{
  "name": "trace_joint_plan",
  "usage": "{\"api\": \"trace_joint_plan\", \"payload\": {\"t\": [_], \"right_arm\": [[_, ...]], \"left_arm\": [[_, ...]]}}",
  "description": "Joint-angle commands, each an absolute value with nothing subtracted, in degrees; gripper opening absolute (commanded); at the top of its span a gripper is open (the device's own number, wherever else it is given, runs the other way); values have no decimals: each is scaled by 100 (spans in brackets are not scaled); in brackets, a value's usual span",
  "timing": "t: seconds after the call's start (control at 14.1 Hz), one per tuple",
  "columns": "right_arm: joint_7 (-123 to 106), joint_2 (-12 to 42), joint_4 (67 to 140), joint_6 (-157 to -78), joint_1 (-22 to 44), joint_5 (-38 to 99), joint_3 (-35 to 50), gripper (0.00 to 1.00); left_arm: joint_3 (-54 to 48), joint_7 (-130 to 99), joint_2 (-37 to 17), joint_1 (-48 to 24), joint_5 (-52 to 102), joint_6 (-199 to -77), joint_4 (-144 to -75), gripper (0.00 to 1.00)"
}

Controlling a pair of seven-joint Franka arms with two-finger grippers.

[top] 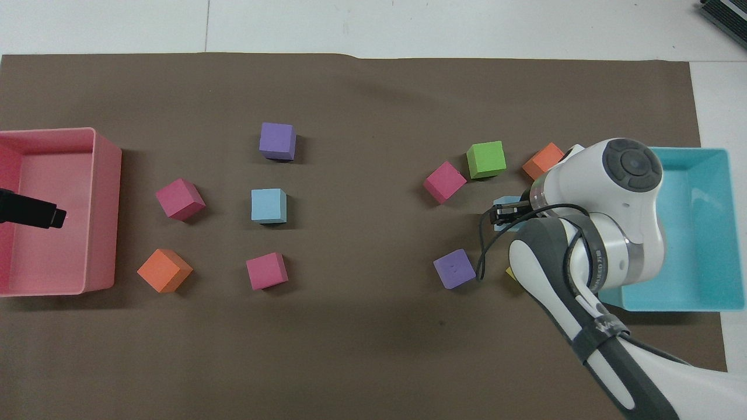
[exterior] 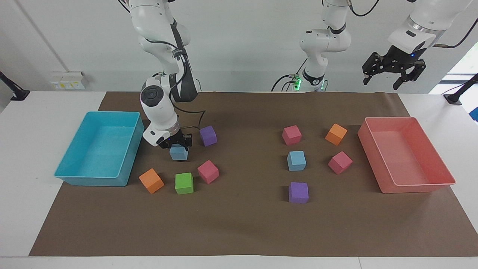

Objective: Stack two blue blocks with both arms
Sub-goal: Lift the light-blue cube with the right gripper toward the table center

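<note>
My right gripper (exterior: pixel 178 146) is shut on one sky-blue block (exterior: pixel 178 153) and holds it just above the brown mat, between the purple cube (exterior: pixel 208 135) and the green cube (exterior: pixel 184 183). In the overhead view only an edge of this block (top: pixel 502 203) shows beside the right gripper (top: pixel 505 213). The second blue block (exterior: pixel 296 160) sits on the mat toward the left arm's end, also in the overhead view (top: pixel 268 205). My left gripper (exterior: pixel 390 76) is open and empty, high over the pink tray's end of the table; its tip shows in the overhead view (top: pixel 35 213).
A cyan tray (exterior: pixel 76 175) stands beside the right arm, and a pink tray (exterior: pixel 414 186) stands at the left arm's end. Pink, orange, purple and green cubes lie around both blue blocks. A yellow corner (top: pixel 510 272) peeks from under the right arm.
</note>
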State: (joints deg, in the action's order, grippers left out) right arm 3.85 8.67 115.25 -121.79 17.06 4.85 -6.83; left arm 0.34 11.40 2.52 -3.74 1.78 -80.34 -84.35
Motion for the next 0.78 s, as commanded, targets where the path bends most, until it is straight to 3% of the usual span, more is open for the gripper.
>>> {"api": "trace_joint_plan", "payload": {"t": [0.0,0.43,0.71], "right_arm": [[325,765,11058,-11586,1713,483,-677,0],[272,940,10399,-11277,2197,448,-589,0],[832,1554,9705,-11074,2724,641,-571,0]], "left_arm": [[44,1204,316,-352,141,-7963,-8429,100],[44,1213,308,-352,141,-7954,-8429,100],[44,1204,308,-351,141,-7963,-8429,100]]}}
